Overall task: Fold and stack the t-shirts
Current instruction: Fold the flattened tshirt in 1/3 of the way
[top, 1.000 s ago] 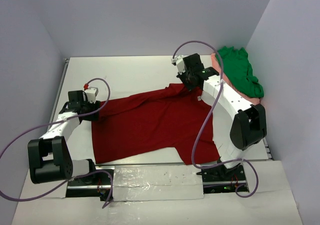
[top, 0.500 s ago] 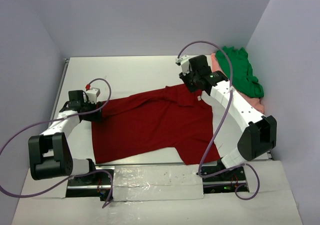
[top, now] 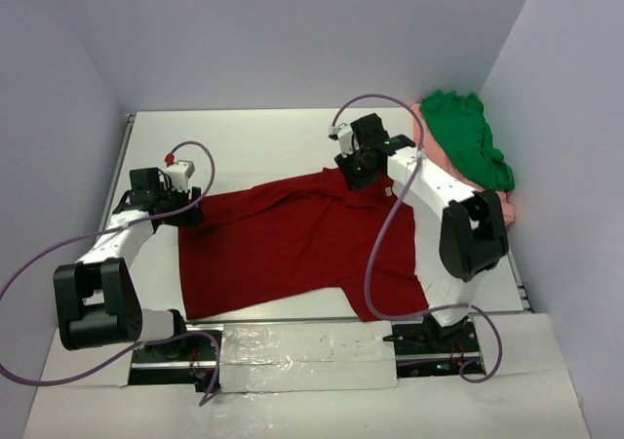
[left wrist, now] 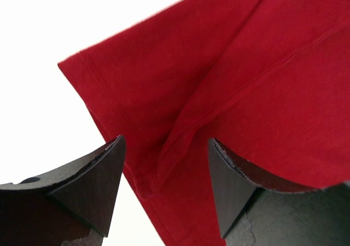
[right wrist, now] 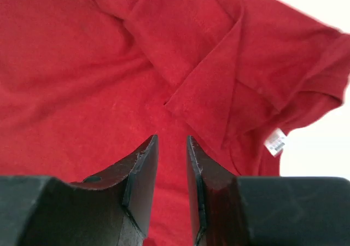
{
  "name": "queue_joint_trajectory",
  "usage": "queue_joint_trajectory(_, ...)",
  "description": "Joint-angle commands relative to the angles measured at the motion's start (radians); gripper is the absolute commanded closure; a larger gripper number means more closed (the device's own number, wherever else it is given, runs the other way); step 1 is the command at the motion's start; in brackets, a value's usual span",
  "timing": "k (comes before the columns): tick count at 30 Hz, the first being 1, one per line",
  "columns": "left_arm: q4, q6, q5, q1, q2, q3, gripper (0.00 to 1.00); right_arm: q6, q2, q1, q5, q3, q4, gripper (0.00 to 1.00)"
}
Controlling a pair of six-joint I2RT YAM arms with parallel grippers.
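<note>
The dark red t-shirt (top: pixel 292 244) lies spread on the white table, neck to the right, with its pale label (top: pixel 388 189) showing. My left gripper (top: pixel 187 211) is at the back corner of its hem. In the left wrist view that gripper (left wrist: pixel 165 150) is open, its jaws either side of a ridge in the red cloth (left wrist: pixel 180 93). My right gripper (top: pixel 357 173) hovers over the collar. In the right wrist view it (right wrist: pixel 172 142) stands narrowly open with nothing between the jaws, over rumpled red cloth (right wrist: pixel 208 87) beside the label (right wrist: pixel 276 142). The green t-shirt (top: pixel 470 141) lies on the salmon pink one (top: pixel 426 127).
The green and pink shirts are piled at the back right against the right wall. Walls enclose the table on the left, back and right. Bare white tabletop (top: pixel 244 141) lies behind the red shirt. Purple cables loop off both arms.
My right gripper has swung left and a little nearer, now over the collar, and its elbow has drawn back in. My left gripper has barely shifted at the hem corner.
</note>
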Motion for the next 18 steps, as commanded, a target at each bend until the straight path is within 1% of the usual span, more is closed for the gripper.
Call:
queue_joint_trajectory(1, 0.049, -0.032, 0.042, 0.006, -0.006, 0.044, 0.3, 0.013, 0.066, -0.004, -0.038, 0.105, 0.022, 0.65)
queue_joint_trajectory(5, 0.054, -0.035, 0.025, 0.006, -0.021, 0.042, 0.3, 0.001, 0.186, -0.006, -0.019, 0.183, 0.024, 0.65)
queue_joint_trajectory(8, 0.054, -0.036, 0.011, 0.007, -0.041, 0.038, 0.3, 0.009, 0.243, -0.006, -0.013, 0.228, 0.022, 0.65)
queue_joint_trajectory(18, 0.039, -0.044, 0.008, 0.013, -0.074, 0.03, 0.29, 0.024, 0.361, 0.0, 0.106, 0.326, -0.013, 0.64)
